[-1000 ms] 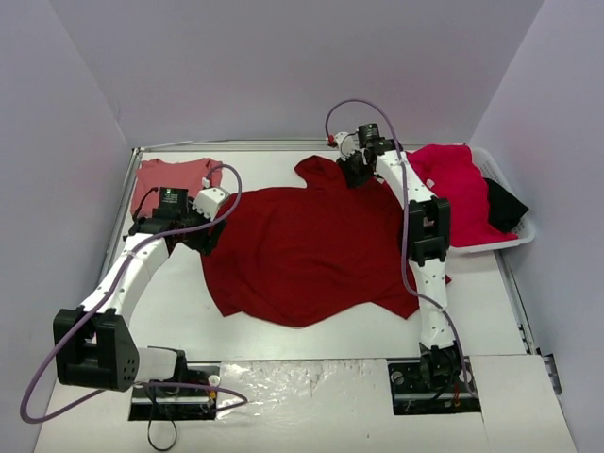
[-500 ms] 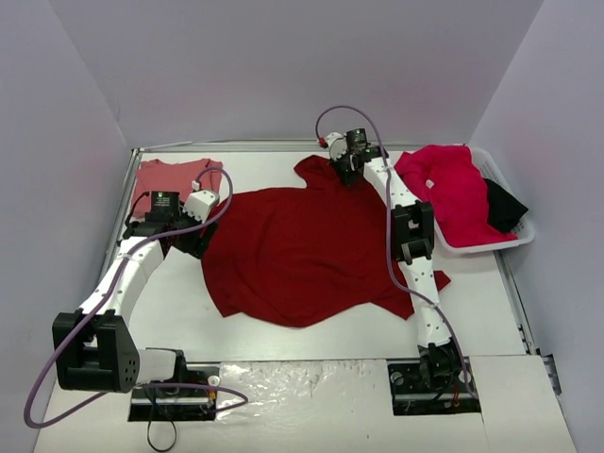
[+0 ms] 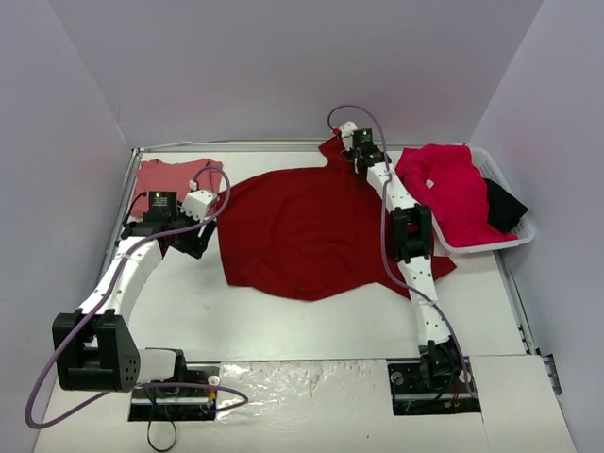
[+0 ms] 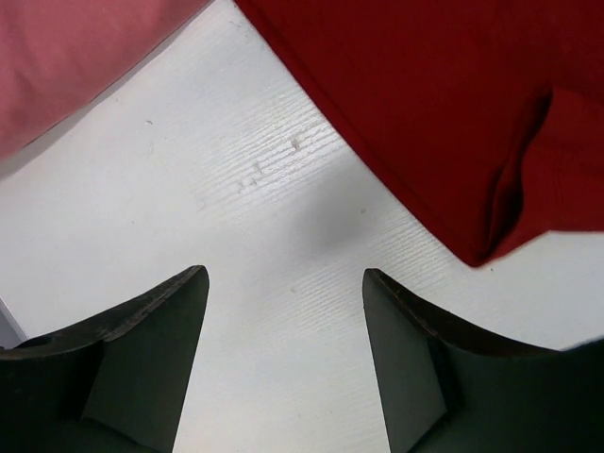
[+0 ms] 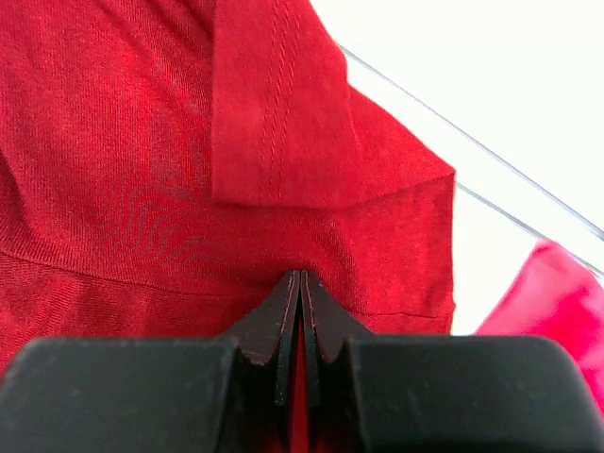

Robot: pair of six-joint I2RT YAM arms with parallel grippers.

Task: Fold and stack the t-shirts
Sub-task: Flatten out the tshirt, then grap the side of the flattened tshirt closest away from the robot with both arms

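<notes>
The right pincer (image 5: pixel 300 285) has its black fingers pressed together on a pinch of the dark crimson red knit t-shirt (image 5: pixel 142 142). The cloth is finely ribbed. Just beyond the tips a flap lies folded over, showing its double-stitched hem. To one side is a rounded edge of the brighter raspberry pink-red t-shirt (image 5: pixel 557 293).

The left pincer (image 4: pixel 283 283) is spread, its dark wedge-shaped fingers (image 4: pixel 142 349) hanging over the bare white tabletop (image 4: pixel 283 208), which shows a faint grain. It holds nothing. A curled corner of the crimson shirt lies near it, and the faded salmon-pink t-shirt (image 4: pixel 66 57) is at the far left corner.

From above, the crimson shirt lies spread and rumpled across the middle of the tabletop. The raspberry shirt is heaped in the white plastic basket (image 3: pixel 514 236) on the right.

The right arm stretches almost straight to the far edge. The left arm is bent, with its wrist beside the crimson shirt's left edge.
</notes>
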